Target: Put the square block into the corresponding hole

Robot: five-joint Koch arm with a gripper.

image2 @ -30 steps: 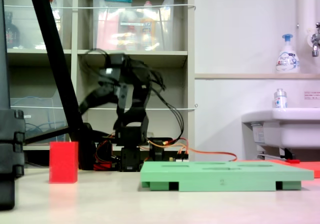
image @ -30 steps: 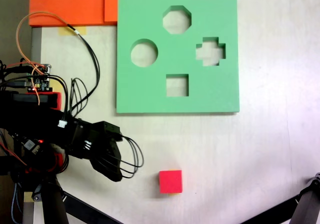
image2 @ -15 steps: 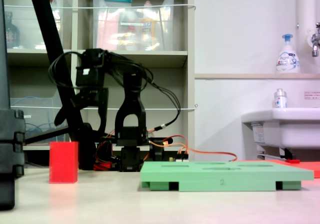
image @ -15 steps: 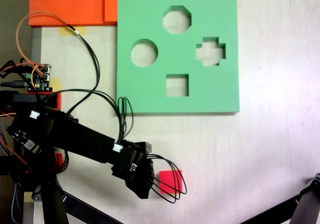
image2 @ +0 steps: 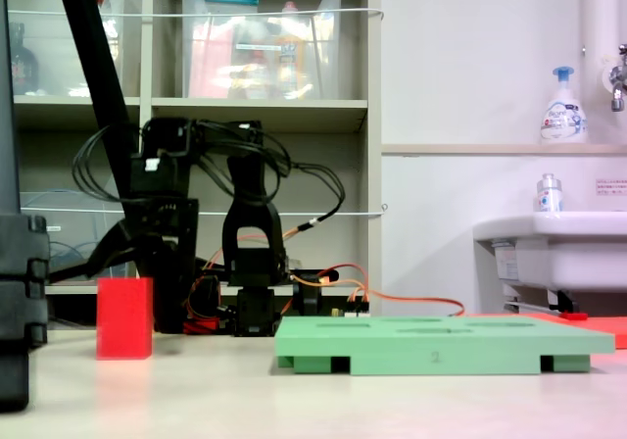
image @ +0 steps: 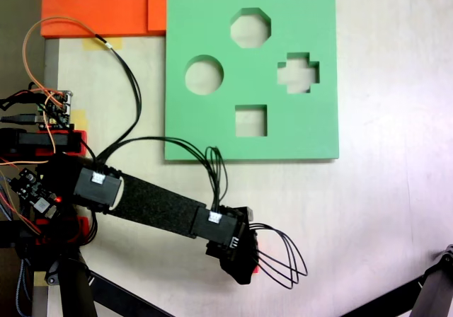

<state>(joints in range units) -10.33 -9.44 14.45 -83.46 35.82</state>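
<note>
The square block [image2: 124, 318], a small red foam cube, stands on the table left of the green foam board [image2: 441, 346]. From above, my gripper head [image: 241, 264] covers the block almost entirely; only a red sliver [image: 253, 268] shows at its right side. In the low fixed view my gripper [image2: 132, 272] hangs just above and behind the cube, one jaw splayed out to the left, so it looks open and holds nothing. The corresponding hole [image: 250, 120] is the square cutout at the lower middle of the green board [image: 205, 129], well above the gripper in the view from above.
The board also has round [image: 204, 75], octagonal [image: 250, 27] and cross-shaped [image: 298, 73] cutouts. Orange foam sheets [image: 106, 6] lie at the top left. A black tripod leg [image: 425, 289] crosses the bottom right corner. Loose cables [image: 283, 260] loop off the wrist.
The arm has stretched out to the right and come down, so the gripper head moved from beside the red cube to right over it. The cube and the board have not moved.
</note>
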